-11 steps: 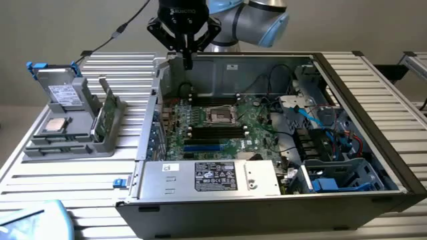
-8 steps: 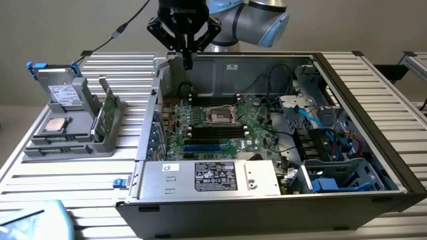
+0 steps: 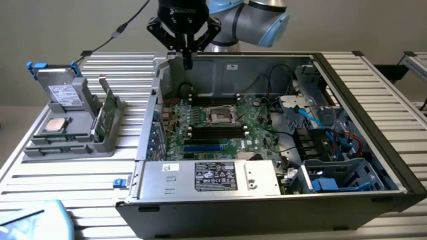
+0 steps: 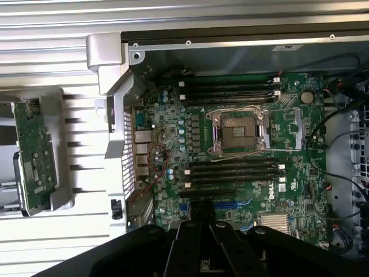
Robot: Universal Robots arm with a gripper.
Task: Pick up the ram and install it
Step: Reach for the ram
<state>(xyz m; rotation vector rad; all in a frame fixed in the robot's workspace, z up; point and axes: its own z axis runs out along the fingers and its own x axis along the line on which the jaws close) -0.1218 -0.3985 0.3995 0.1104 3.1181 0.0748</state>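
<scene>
Exterior view: the gripper (image 3: 189, 64) hangs above the back edge of the open computer case (image 3: 267, 215), toward the exterior view's left. Its fingers are pressed together, with nothing seen between them. The wrist view agrees, showing the tips meeting above the motherboard (image 4: 173, 144).

Step in hand, as judged: pick-up not yet made. The arm is poised over the case with an empty, closed grip. The memory slots (image 4: 230, 172) read dark and unfilled, though a seated stick would be hard to tell from this angle.

Ram: judged to be in the grey parts holder (image 3: 67, 150) on the slatted table (image 3: 80, 180), just beside the case on the exterior view's left. A green board (image 4: 33, 153) stands on edge there. It looks broad for the ram, and whether it is the ram or a wider card cannot be settled. Either way the holder is well apart from the fingers, off to one side and lower.

Next move, as judged, calls for parting the fingers enough to straddle a thin board on edge. They should line up across its thickness and grip near mid-length so the stick hangs level.
</scene>
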